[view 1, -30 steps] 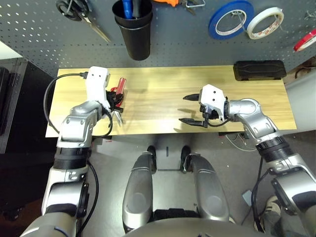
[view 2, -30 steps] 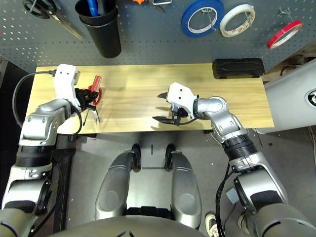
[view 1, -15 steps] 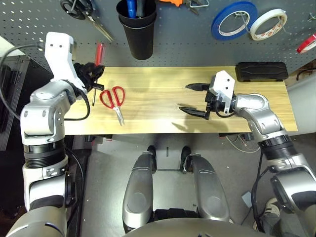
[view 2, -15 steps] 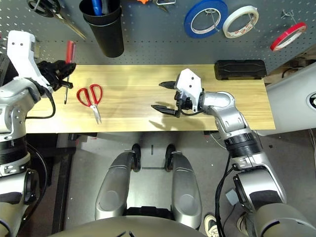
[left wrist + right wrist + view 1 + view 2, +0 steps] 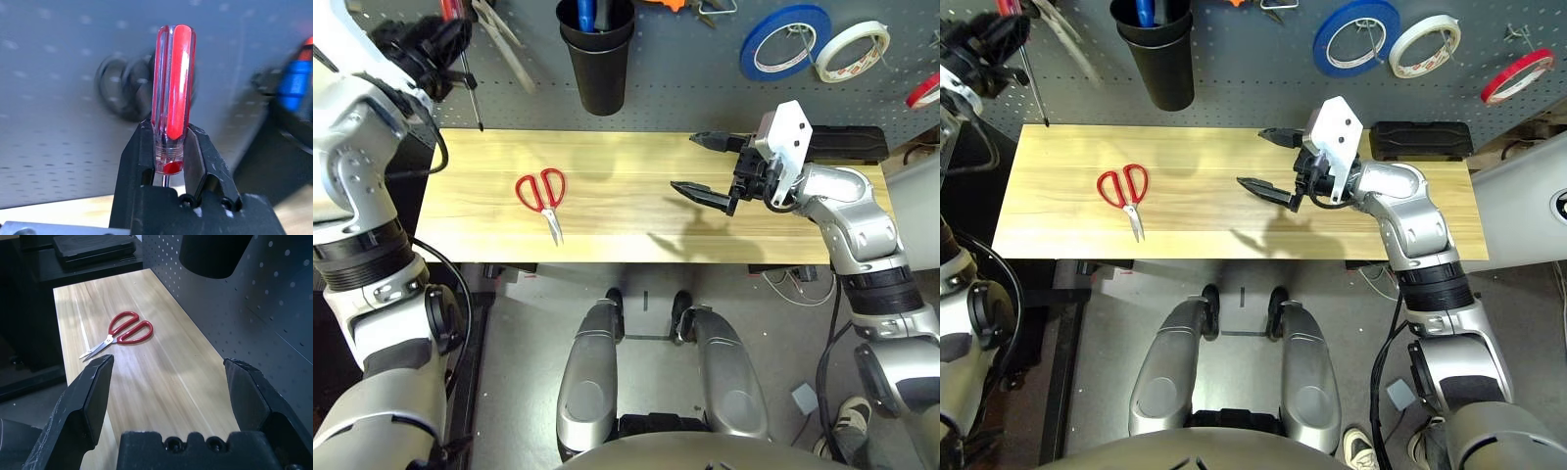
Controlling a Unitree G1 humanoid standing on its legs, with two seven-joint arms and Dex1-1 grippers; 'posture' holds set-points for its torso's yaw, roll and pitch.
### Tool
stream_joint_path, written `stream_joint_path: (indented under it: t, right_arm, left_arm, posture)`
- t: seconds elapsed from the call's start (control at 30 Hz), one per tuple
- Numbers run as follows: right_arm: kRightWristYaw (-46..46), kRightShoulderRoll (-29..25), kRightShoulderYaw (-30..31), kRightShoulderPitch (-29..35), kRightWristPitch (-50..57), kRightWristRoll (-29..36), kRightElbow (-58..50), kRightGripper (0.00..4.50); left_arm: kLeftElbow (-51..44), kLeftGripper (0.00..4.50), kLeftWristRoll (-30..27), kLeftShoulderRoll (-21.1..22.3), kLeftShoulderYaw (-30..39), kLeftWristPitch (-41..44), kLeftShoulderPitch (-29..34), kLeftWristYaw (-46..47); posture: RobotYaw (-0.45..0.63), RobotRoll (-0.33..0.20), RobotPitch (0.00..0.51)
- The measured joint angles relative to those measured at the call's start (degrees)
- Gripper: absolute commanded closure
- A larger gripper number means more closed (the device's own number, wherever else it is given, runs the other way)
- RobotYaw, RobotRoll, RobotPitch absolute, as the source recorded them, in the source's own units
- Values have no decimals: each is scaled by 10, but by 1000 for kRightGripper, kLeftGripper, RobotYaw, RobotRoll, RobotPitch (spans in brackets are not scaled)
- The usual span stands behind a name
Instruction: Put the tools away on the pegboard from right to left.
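My left gripper point(image 5: 168, 156) is shut on the slim red-handled screwdriver point(image 5: 173, 93), low on its handle. It holds the tool upright in front of the pegboard point(image 5: 685, 88) at the upper left, shaft point(image 5: 472, 96) pointing down, to the left of the black cup point(image 5: 597, 54). The red-handled scissors point(image 5: 540, 191) lie flat on the left part of the wooden table point(image 5: 626, 225). My right gripper point(image 5: 683, 162) hovers open over the table's right half with nothing between its fingers. A thin red tape ring point(image 5: 1518, 73) hangs at the pegboard's far right. Orange pliers handles point(image 5: 656, 4) show at the top edge.
Blue tape point(image 5: 785, 39) and white tape point(image 5: 852, 49) hang on hooks at the upper right. Black-handled scissors point(image 5: 504, 39) hang beside the screwdriver. A flat black case point(image 5: 847, 142) lies at the table's back right, behind my right gripper. The cup holds blue-handled tools.
My left arm has lifted the screwdriver off the table beside the scissors and raised it to the pegboard's upper left. My right gripper has risen a little, still open.
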Motion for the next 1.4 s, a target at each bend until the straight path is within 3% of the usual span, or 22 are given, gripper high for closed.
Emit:
stream_joint_path:
  t: [0.1,0.27,0.5,0.77,1.0,1.17,1.4]
  right_arm:
    - [-4,0,0,0,3,1,0,0]
    - [-7,0,-1,-2,3,5,0,0]
    - [-7,0,-1,-11,2,5,4,0]
    - [-6,-3,-1,-12,0,5,10,0]
    - [-1,-5,-1,-12,-7,4,25,0]
    - [2,-10,-1,-16,-13,4,28,0]
    - [2,-12,-4,-22,-19,6,39,0]
  left_arm:
    - [-28,3667,-29,5,1,31,10,-3]
    - [-38,3667,-34,16,3,37,83,-5]
    - [-82,3667,-77,34,17,58,88,-9]
    - [-112,3667,-115,88,61,83,118,-19]
    - [-104,3667,-177,80,91,91,32,-4]
    - [-104,3667,-240,36,92,109,-32,32]
    - [-98,3667,-226,-24,35,46,-68,74]
  posture:
    - [45,0,290]
    - [50,0,291]
    - [58,0,288]
    - [69,0,280]
    - [67,0,272]
    - [67,0,272]
    - [56,0,278]
